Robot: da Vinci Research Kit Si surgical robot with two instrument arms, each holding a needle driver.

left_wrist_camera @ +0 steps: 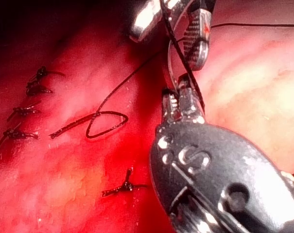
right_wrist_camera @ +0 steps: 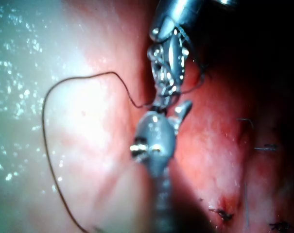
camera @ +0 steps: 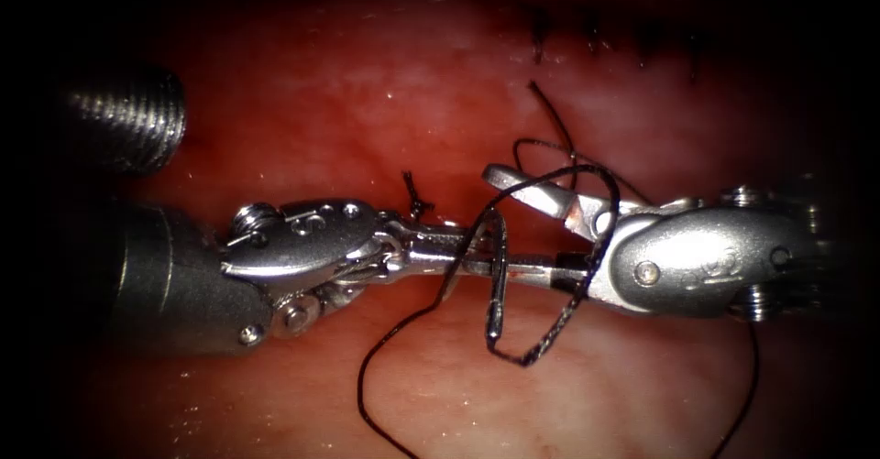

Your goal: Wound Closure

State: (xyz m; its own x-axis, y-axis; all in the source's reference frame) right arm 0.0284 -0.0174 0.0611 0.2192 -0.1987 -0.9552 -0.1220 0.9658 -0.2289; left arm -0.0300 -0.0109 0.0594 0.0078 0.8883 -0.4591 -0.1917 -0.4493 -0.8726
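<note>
- One wet red slab of tissue [camera: 302, 102] lies under everything. It is pale pink toward the near side and glossy with red fluid toward the far side.
- Coming in from the right, the right tool [camera: 495, 221] has its jaws spread wide, one raised and one level, and grasps nothing. My guess is they are parted to let the thread sit around them.
- Reaching in from the left, the left tool [camera: 454, 248] is clenched on the needle. Its tip almost meets the right tool's level jaw, so the two work close together above the tissue.
- Dark thread [camera: 367, 367] drapes in loops over the right tool's jaws. From there it trails in a long slack curve toward the near left, and one strand falls away near the right.
- Thin, curved and dark, with a metal glint, the needle [camera: 496, 285] hangs between the two tools, clear of the tissue. The grip looks somewhere along its middle, though I cannot tell exactly.
- Several finished stitches [camera: 591, 42] line the far right, and a single knot [camera: 417, 198] sits just beyond the left tool's jaws.
</note>
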